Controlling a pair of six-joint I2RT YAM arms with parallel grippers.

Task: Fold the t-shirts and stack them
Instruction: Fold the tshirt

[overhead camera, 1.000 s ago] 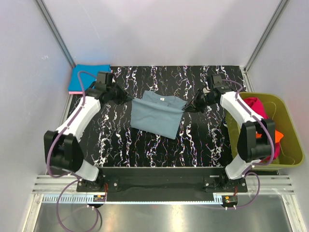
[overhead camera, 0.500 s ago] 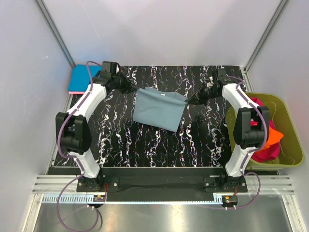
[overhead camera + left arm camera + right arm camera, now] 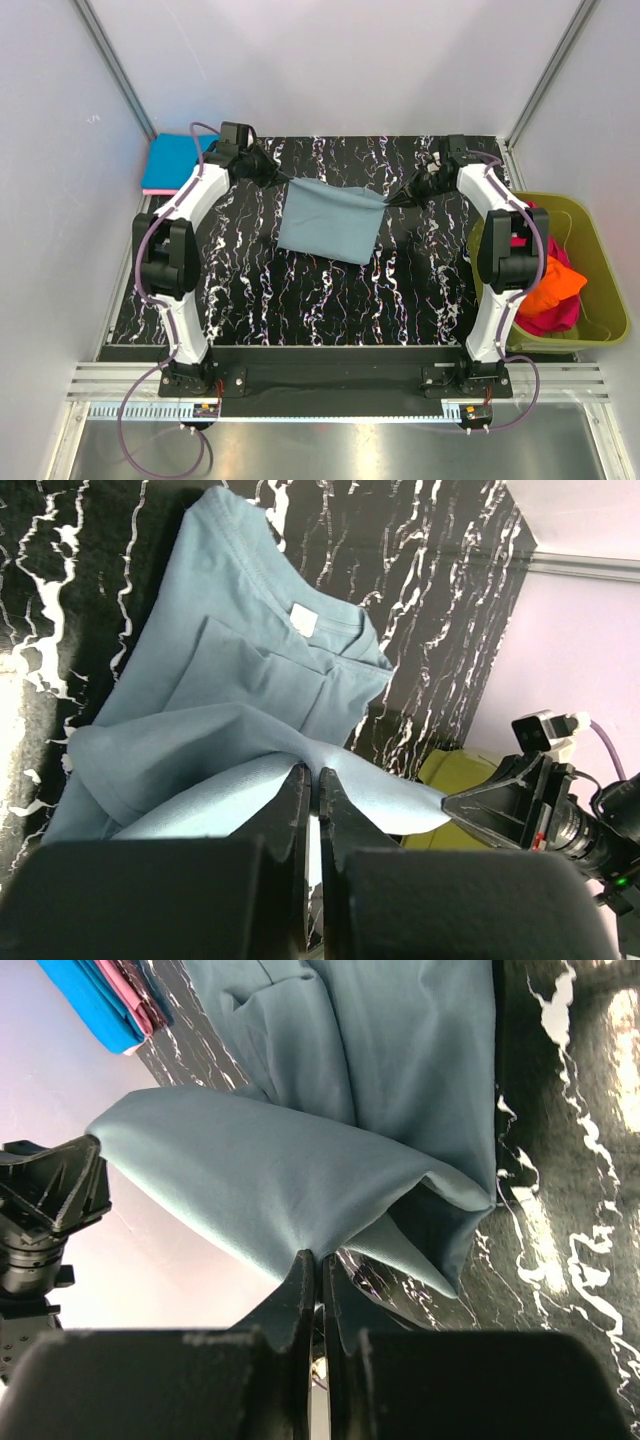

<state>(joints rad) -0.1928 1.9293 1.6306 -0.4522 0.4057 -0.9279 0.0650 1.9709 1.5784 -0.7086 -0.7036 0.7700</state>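
Observation:
The dusty grey-blue t-shirt (image 3: 328, 221) hangs folded over the black marbled table (image 3: 420, 290), stretched between both grippers at the far side. My left gripper (image 3: 283, 181) is shut on its left corner; in the left wrist view (image 3: 314, 772) the jaws pinch the cloth, with the white neck label (image 3: 303, 619) showing below on the shirt (image 3: 230, 690). My right gripper (image 3: 390, 200) is shut on the right corner, also shown in the right wrist view (image 3: 321, 1258) on the shirt (image 3: 300, 1180). Folded bright blue and pink shirts (image 3: 172, 162) are stacked at the far left.
An olive-green tub (image 3: 600, 300) at the right holds magenta (image 3: 555, 312) and orange shirts (image 3: 553, 290). White walls and metal posts close in behind the table. The blue stack also shows in the right wrist view (image 3: 95, 1000).
Both grippers have carried the held shirt edge toward the far side of the table, folding the grey-blue shirt over itself; the neck label is now covered from above.

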